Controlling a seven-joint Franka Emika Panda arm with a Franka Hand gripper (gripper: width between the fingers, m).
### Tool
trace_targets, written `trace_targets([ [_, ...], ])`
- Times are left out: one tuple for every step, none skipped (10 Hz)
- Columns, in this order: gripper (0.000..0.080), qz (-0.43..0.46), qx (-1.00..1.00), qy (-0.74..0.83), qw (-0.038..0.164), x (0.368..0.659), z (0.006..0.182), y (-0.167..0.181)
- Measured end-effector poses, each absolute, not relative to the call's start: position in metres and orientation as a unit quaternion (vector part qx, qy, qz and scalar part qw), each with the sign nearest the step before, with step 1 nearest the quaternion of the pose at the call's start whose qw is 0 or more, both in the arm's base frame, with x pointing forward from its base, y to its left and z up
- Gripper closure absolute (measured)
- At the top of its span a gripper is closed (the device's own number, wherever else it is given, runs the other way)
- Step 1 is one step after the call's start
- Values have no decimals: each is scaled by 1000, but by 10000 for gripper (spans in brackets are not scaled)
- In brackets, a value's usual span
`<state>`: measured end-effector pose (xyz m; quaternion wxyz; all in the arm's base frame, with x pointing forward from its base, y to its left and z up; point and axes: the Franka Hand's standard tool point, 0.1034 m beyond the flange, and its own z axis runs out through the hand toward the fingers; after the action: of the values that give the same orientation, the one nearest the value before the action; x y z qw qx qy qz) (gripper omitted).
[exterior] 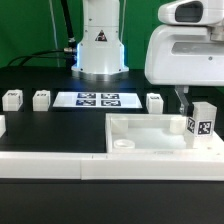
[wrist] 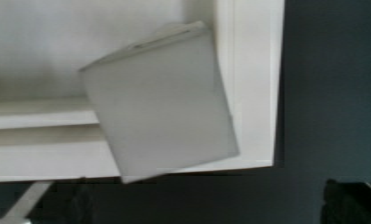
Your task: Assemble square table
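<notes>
One black table (exterior: 40, 130) carries everything, with a green wall (exterior: 30, 25) behind it and the arm's white base (exterior: 100, 45) at the back. The marker board (exterior: 97, 99) lies flat in front of that base. A long low white strip (exterior: 50, 165) runs along the near edge.

The square tabletop (exterior: 150, 133) sits on the exterior view's right, just behind the strip. It is white and tray-like, with a raised rim and a round socket (exterior: 123, 143) in its near corner. Three short white legs stand loose on the table behind it: two (exterior: 12, 99) (exterior: 42, 98) on the exterior view's left of the marker board and one (exterior: 155, 102) on its right. A fourth leg (exterior: 203, 122), tagged in black and white, stands upright at the tabletop's corner on the exterior view's right.

The gripper (exterior: 188, 98) hangs just above and beside that leg. Only one dark finger (exterior: 183, 97) shows in the exterior view, but the jaws are open and do not grip the leg. The wrist view shows the leg (wrist: 164, 110) as a blurred pale block over the tabletop's rim (wrist: 253, 60), with both fingertips in sight, wide apart. Another white piece (exterior: 2, 125) is cut off at the exterior view's left edge.
</notes>
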<state>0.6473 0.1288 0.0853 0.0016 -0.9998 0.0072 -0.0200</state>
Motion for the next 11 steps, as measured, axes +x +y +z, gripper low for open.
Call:
trace_targets([
  [151, -21, -999, -41, 1, 645, 82, 128],
  [151, -16, -997, -81, 1, 640, 77, 128],
  [151, -21, -996, -92, -1, 639, 75, 128],
  [151, -22, -993, -116, -3, 637, 71, 126],
  [151, -19, -993, -113, -4, 633, 68, 125],
  [151, -19, -994, -105, -4, 633, 69, 127],
  [151, -18, -994, -105, -3, 633, 69, 127],
  [151, -15, -994, -105, -4, 632, 68, 125],
  [151, -14, -994, -104, -4, 631, 67, 124],
  [151, -14, -994, -104, -4, 631, 67, 124],
  [151, -14, -995, -104, -4, 631, 67, 124],
])
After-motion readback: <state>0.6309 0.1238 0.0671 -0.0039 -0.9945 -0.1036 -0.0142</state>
